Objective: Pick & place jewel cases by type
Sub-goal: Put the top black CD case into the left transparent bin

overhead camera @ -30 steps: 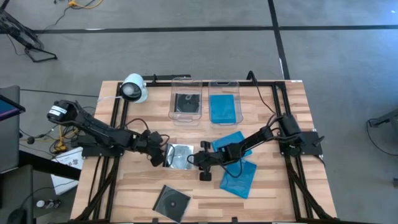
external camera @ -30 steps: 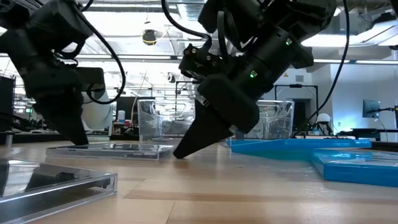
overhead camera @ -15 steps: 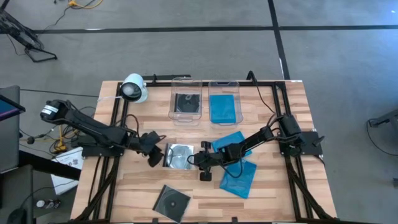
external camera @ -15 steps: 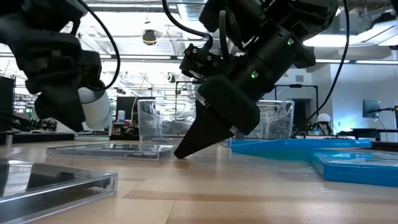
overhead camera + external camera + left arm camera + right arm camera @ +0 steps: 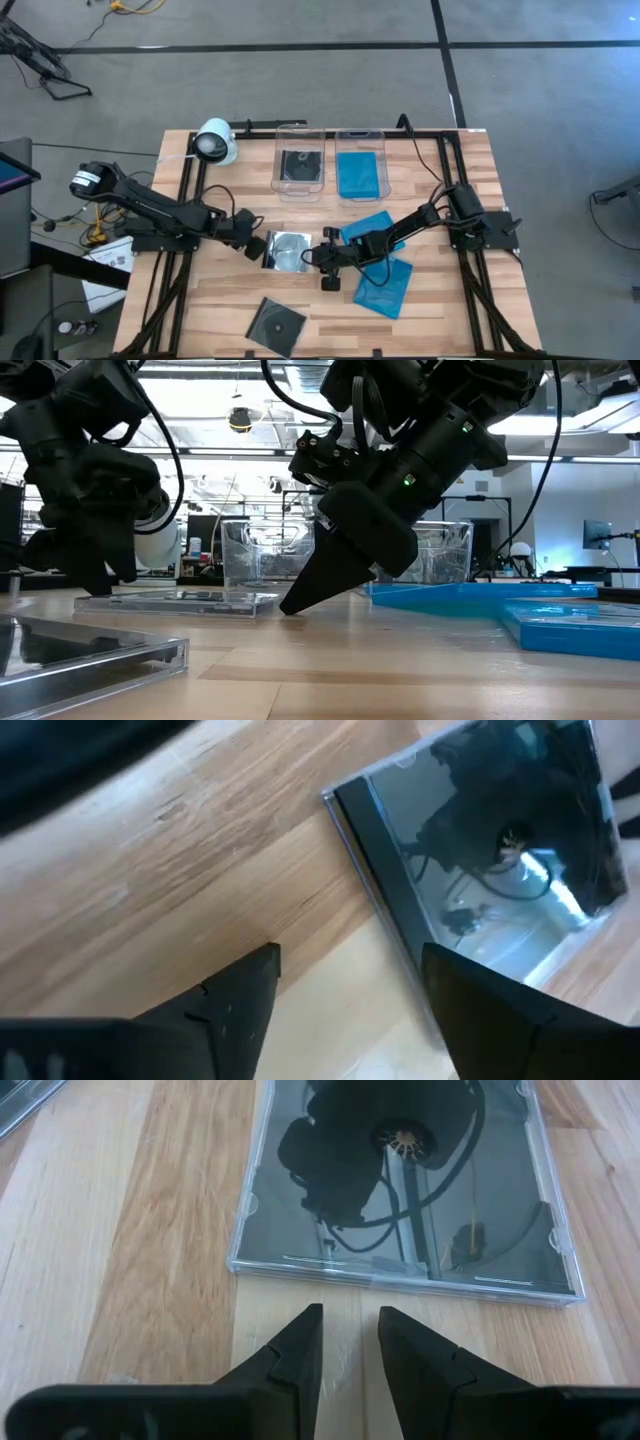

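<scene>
A clear jewel case with a silver disc (image 5: pixel 289 250) lies flat on the table's middle, between both grippers. My left gripper (image 5: pixel 256 246) stands open at its left edge; in the left wrist view the case's edge (image 5: pixel 385 910) runs between the two fingers (image 5: pixel 240 1000). My right gripper (image 5: pixel 313 257) is at the case's right edge (image 5: pixel 400 1275), tips down on the wood, with only a narrow gap between the fingers. Two blue cases (image 5: pixel 372 228) (image 5: pixel 385 285) lie to the right. Another clear and black case (image 5: pixel 277 322) lies near the front edge. My left gripper comes down slanting from the table's left over the case's left edge (image 5: pixel 95 598); I cannot tell whether a finger touches it. My right gripper comes slanting from the right, its fingertips (image 5: pixel 287 607) on the table top beside the case's right edge; I cannot tell whether they touch the case.
Two clear tubs stand at the far side: the left tub (image 5: pixel 300 160) holds a dark case, the right tub (image 5: pixel 361 165) a blue one. A white round device (image 5: pixel 215 142) sits at the far left. Bare wood lies near the front right.
My left gripper rose and drew back toward the table's left, then came down again at the clear case's left edge. The case and my right gripper stayed where they were.
</scene>
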You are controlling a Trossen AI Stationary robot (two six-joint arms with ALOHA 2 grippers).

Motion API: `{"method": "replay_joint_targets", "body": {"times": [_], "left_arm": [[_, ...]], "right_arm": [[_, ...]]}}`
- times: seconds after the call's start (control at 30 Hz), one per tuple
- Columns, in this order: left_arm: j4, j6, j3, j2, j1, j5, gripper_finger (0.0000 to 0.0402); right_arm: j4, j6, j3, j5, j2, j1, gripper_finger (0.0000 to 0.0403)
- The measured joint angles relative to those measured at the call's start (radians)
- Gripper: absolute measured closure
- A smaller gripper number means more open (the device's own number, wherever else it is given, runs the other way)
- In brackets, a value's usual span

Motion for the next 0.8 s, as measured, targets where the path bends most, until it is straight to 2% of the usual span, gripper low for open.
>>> {"method": "replay_joint_targets", "body": {"times": [0.3,0.8], "left_arm": [[0.109,-0.032,-0.003,0.034,0.000,0.021,0.0140],[0.151,-0.113,-0.004,0.036,-0.014,-0.019,0.0140]], "right_arm": [[-0.002,-0.002,0.000,-0.002,0.000,-0.001,0.0308],[-0.002,0.000,0.000,-0.002,0.000,0.000,0.0308]]}}
